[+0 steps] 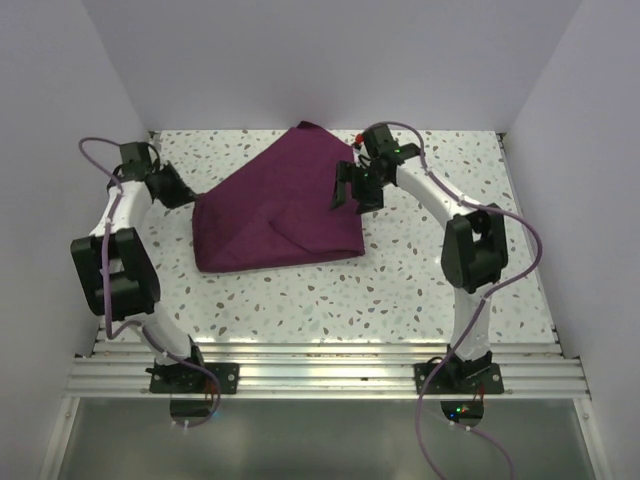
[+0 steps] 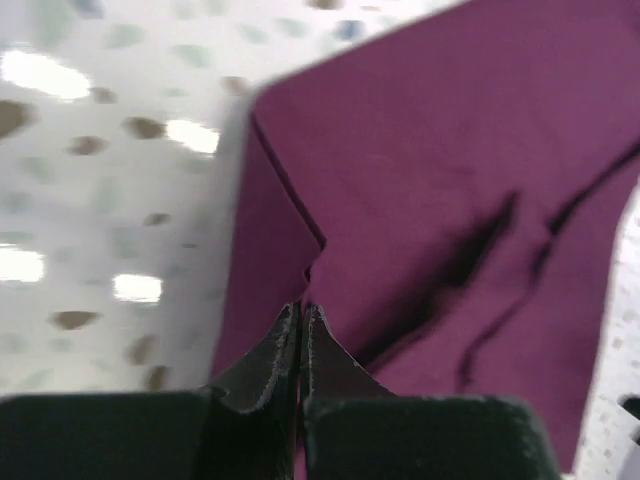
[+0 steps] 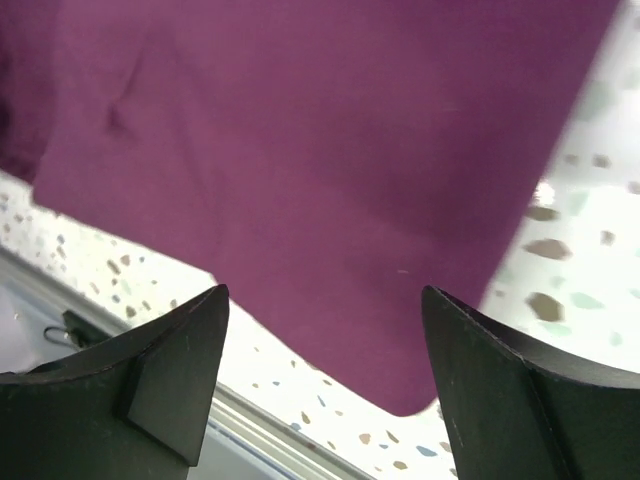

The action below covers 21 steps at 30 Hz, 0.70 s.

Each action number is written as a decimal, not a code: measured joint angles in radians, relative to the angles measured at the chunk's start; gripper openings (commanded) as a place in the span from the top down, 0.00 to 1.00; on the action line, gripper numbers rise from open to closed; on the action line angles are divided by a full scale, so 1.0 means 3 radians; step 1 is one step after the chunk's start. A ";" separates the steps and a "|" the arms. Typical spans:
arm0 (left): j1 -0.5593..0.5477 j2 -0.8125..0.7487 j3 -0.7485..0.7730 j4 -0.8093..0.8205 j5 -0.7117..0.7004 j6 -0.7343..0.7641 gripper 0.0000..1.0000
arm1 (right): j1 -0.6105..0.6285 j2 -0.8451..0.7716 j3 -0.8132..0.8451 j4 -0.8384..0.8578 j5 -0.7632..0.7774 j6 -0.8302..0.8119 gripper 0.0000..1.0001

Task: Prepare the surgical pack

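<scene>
Lying folded on bench (image 1: 420, 290), centre: surgical pack (image 1: 275, 215) | left claw (image 2: 301, 310): closed at pack's left corner, apparently pinching a fold | right claw (image 3: 325, 300): spread open above pack's right edge

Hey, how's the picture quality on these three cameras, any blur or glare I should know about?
Top external: evenly lit and sharp, with only a faint shadow under the purple cloth. Left wrist: the table is blurred with bright glare patches, while the left gripper looks sharper. Right wrist: cloth soft, glare on the table, right gripper dark.
</scene>
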<state>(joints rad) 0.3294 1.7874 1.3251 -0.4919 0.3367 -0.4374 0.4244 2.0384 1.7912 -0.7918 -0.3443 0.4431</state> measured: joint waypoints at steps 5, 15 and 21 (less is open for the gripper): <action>-0.0589 -0.0356 0.0111 0.0023 0.0163 -0.0404 1.00 | -0.0225 0.0000 0.0000 -0.0121 0.0140 -0.0067 0.21; -0.1410 -0.0310 0.0432 0.0111 0.0239 -0.1021 1.00 | -0.0443 -0.0001 -0.0120 -0.0174 0.0264 -0.0104 0.21; -0.1848 -0.0072 0.0802 0.0109 0.0235 -0.1217 1.00 | -0.0488 0.0013 -0.0192 -0.0167 0.0298 -0.0090 0.22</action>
<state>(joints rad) -0.2249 1.7657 1.5658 -0.4591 0.4072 -0.8024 0.2779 2.0422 1.7336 -0.8417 -0.2550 0.4160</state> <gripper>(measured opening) 0.015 0.788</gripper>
